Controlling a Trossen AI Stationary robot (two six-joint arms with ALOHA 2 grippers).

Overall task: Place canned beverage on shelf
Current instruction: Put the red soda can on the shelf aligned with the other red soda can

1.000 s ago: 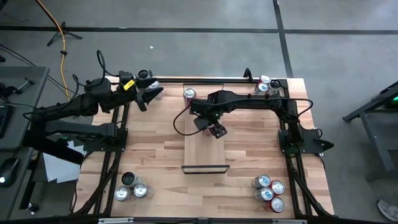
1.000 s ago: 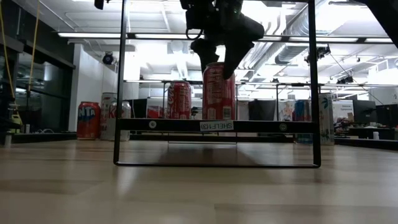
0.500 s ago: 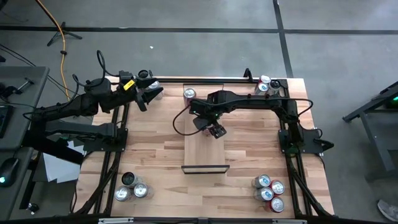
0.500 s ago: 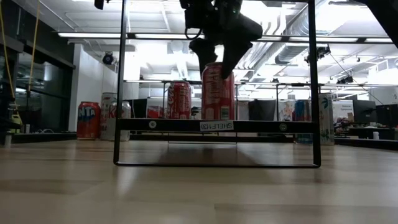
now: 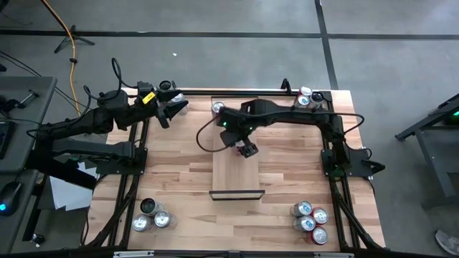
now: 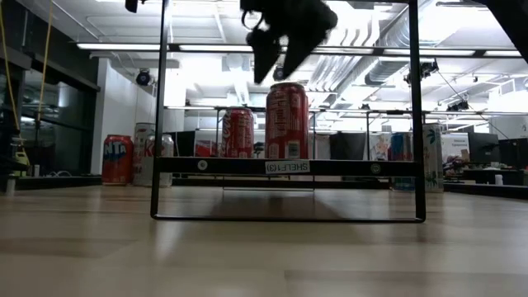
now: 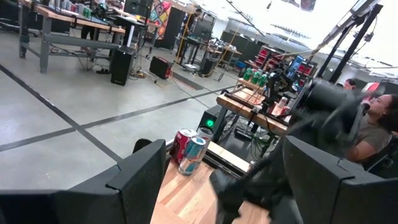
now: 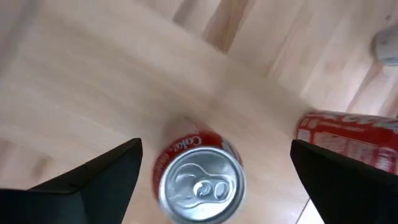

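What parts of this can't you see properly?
- High view: the red can on the shelf is hidden under the right tool and its arm.
- Low view: that can shows, but the top edge cuts off the arm above the right tool.
- Left wrist view: the right arm is a blur.
- Right wrist view: motion blurs the can's label.

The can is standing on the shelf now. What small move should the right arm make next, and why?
Probably lift the right pincer straight up and away. Its fingers are open and above the red can, which stands upright on the shelf without being gripped, so a vertical retreat should avoid knocking it.
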